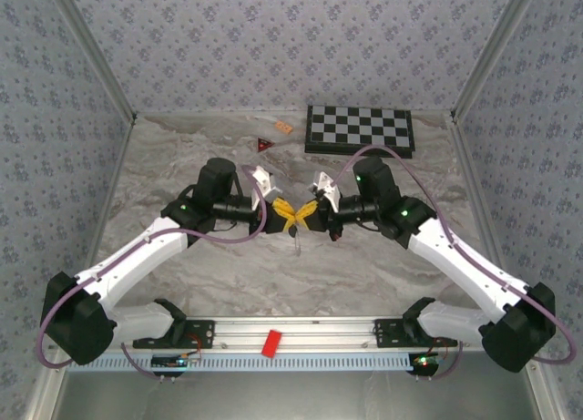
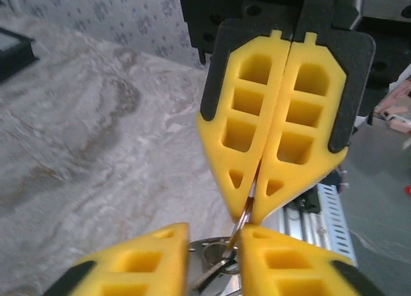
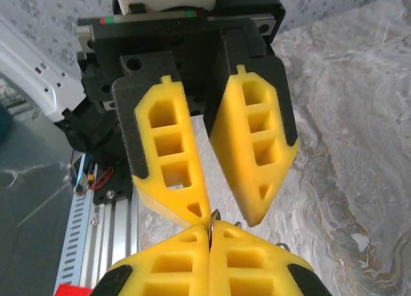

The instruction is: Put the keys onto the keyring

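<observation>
Right yellow-fingered gripper [image 3: 209, 238]: clamped shut on thin silvery wire keyring [image 3: 214, 216], mid-air above marble table [image 1: 228, 274]. Left gripper [image 3: 226, 209]: partly open at the ring, gripping nothing visible. Risk: thin wire twisting out of pinch, dropping ring and small black-headed key [image 1: 293, 229] dangling beneath.

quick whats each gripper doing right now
left gripper: open, jaws apart.
right gripper: closed, pinching the thin silvery metal keyring at its tips.
</observation>
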Action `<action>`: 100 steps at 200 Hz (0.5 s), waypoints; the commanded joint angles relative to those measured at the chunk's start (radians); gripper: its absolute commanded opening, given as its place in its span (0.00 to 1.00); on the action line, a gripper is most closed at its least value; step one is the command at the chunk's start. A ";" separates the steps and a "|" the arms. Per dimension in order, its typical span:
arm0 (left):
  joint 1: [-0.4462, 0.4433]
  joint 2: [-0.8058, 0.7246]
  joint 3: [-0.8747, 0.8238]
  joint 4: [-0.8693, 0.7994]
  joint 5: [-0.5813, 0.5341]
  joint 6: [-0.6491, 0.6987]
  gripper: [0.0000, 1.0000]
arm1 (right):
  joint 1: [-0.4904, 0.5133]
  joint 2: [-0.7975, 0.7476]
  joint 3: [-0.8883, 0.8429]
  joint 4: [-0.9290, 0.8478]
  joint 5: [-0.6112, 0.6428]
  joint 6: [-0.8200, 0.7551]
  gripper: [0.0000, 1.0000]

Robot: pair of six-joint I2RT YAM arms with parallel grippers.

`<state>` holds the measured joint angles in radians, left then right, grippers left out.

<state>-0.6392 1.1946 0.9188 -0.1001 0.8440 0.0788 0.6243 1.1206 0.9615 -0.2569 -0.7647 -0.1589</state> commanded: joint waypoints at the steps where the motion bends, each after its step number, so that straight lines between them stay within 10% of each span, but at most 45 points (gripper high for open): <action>1: 0.009 -0.059 -0.019 0.161 -0.008 -0.059 0.38 | -0.035 -0.045 -0.077 0.203 0.005 0.127 0.00; 100: 0.013 -0.080 -0.130 0.373 -0.111 -0.224 0.42 | -0.078 -0.078 -0.274 0.833 0.015 0.492 0.00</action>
<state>-0.6346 1.1046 0.7910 0.2001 0.7601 -0.1001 0.5518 1.0657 0.6952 0.3725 -0.7555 0.2276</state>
